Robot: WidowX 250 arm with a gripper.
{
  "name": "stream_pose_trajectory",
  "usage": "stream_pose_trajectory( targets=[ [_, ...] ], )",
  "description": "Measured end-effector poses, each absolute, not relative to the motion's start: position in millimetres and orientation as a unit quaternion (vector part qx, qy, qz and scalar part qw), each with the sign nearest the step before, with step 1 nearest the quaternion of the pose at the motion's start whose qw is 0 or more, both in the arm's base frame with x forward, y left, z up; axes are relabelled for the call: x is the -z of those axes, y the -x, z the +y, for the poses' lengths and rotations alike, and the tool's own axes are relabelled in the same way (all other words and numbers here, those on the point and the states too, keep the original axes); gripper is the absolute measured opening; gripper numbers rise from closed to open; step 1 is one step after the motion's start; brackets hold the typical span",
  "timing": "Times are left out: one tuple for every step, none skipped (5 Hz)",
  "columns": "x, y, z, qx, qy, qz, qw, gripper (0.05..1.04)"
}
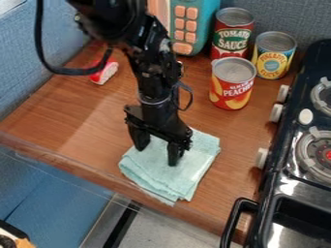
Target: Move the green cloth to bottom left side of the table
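The green cloth (161, 178) lies folded in a loose, layered square at 6 o'clock in the camera view, close to the front edge of the wooden worktop (71, 128). The black arm (152, 72) comes in from 11 o'clock and hangs down to the cloth, its claw (157, 154) spread, with a wide gap between the two fingers. Both fingertips are over the cloth; whether they touch it, one cannot tell.

At 12 o'clock stands a teal toy (215, 17) with pinkish buttons. A can with a red and green label (231, 39) is at 1 o'clock, a yellow and blue can (273, 64) between 1 and 2, and a red can with peach-coloured shapes (231, 92) nearer the middle, in front of them. A small red and white item (104, 72) lies toward 10 or 11. The black stove (284, 167) sits at 3 o'clock, its black handle (238, 213) toward 5.
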State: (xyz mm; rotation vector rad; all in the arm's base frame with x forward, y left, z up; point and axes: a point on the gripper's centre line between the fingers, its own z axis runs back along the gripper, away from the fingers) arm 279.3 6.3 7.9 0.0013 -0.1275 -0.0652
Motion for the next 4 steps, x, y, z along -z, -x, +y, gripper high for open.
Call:
stream_pose_trajectory(
  targets=[
    [-8,-280,27,0.040,-0.003,-0.072,0.997,1.000],
    [-7,-278,64,0.023,-0.010,-0.074,0.997,1.000],
    [-6,-273,99,0.008,-0.018,-0.075,0.997,1.000],
    [-5,-269,127,-0.008,-0.027,-0.070,0.997,1.000]
  ],
)
